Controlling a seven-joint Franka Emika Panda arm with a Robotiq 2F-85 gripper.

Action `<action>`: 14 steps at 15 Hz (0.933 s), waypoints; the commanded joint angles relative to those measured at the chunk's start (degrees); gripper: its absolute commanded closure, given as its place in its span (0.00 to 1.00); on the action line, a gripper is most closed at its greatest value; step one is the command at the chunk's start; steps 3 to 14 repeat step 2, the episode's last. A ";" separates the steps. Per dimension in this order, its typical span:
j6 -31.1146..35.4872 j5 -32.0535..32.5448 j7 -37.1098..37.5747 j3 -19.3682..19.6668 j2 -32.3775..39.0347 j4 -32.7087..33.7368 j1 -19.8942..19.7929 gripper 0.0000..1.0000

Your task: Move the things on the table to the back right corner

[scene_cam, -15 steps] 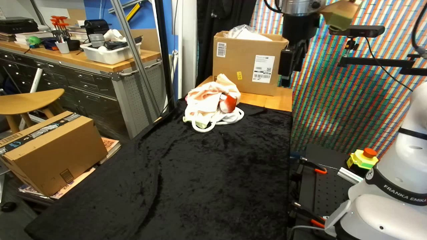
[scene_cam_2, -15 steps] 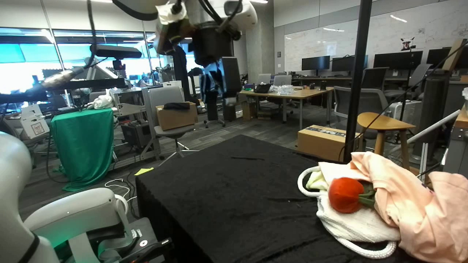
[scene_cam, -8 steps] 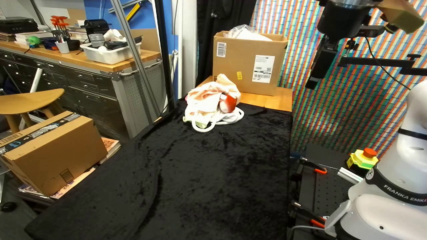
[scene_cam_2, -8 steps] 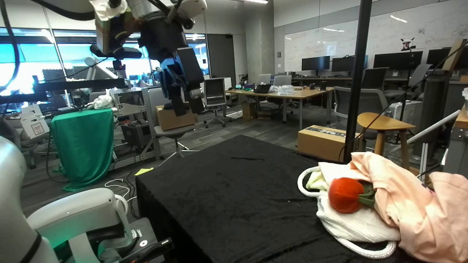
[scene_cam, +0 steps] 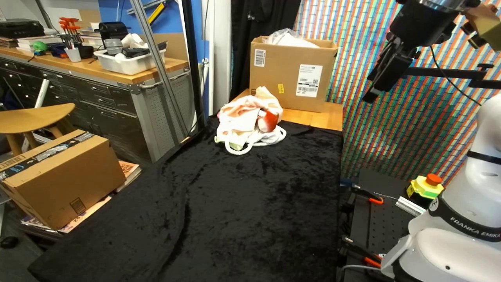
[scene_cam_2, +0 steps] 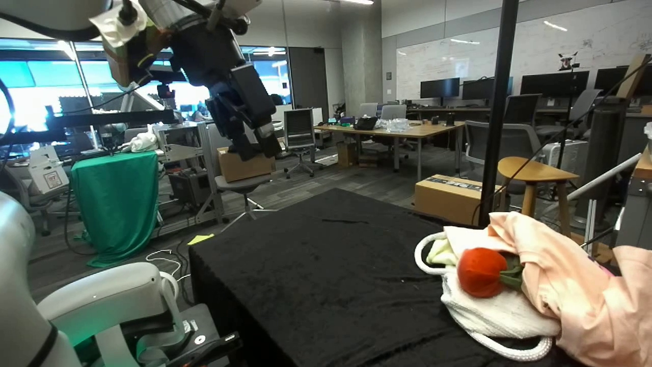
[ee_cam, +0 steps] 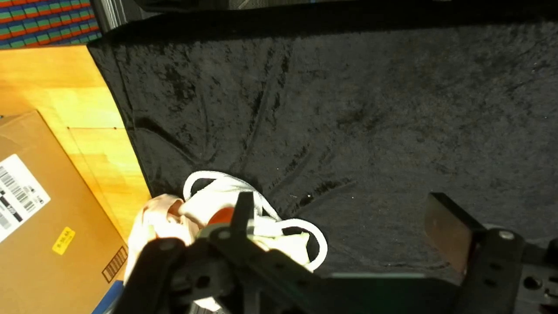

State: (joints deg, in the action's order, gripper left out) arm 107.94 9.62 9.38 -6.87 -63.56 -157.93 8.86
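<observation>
Fingers [ee_cam: 449, 234] wide and empty — the pile [scene_cam: 243, 119] lies well below them, by what I take for the table's [scene_cam: 254, 211] back right corner [scene_cam: 210, 128] — likely done.

I now have the gripper [scene_cam_2: 260, 150] tilted and farther from the cloth pile [scene_cam: 244, 121]; the peach cloth [scene_cam_2: 568, 275] sits slightly lower at its end away from the gripper.
</observation>
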 commanded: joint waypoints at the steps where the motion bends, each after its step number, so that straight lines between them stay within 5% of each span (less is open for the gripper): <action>1: 0.07 -1.07 -1.02 -1.07 0.23 0.11 -1.41 0.00; 14: 0.06 -1.05 -1.00 -1.15 0.35 0.12 -1.46 0.00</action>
